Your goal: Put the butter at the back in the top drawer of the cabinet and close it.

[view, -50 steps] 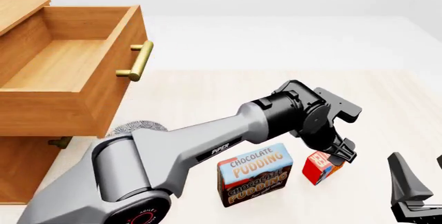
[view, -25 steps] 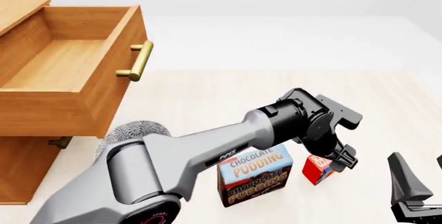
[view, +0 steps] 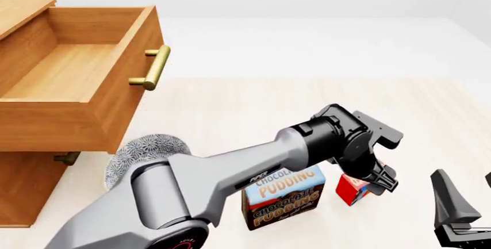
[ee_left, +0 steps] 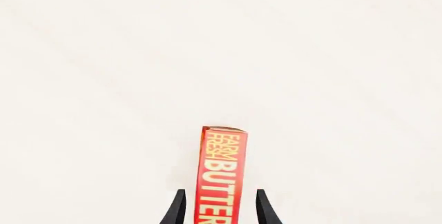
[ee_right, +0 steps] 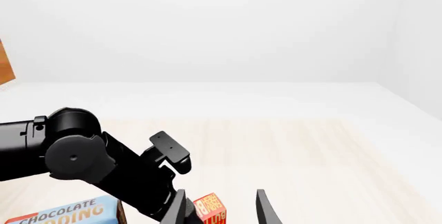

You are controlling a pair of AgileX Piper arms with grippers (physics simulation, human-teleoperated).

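Butter stands upright on the table just right of the Chocolate Pudding box, straddled by the left gripper with fingers parted to either side and not yet pressed against the faces; seen from the left wrist, the box's long lettered edge runs straight out along the fingers toward 12 o'clock. Left arm is plainly the nearer one, while the right gripper idles unclenched and empty off at 3 o'clock. Top drawer of the cabinet gapes open and empty far off toward 10 o'clock, so the carry likely runs up and leftward.
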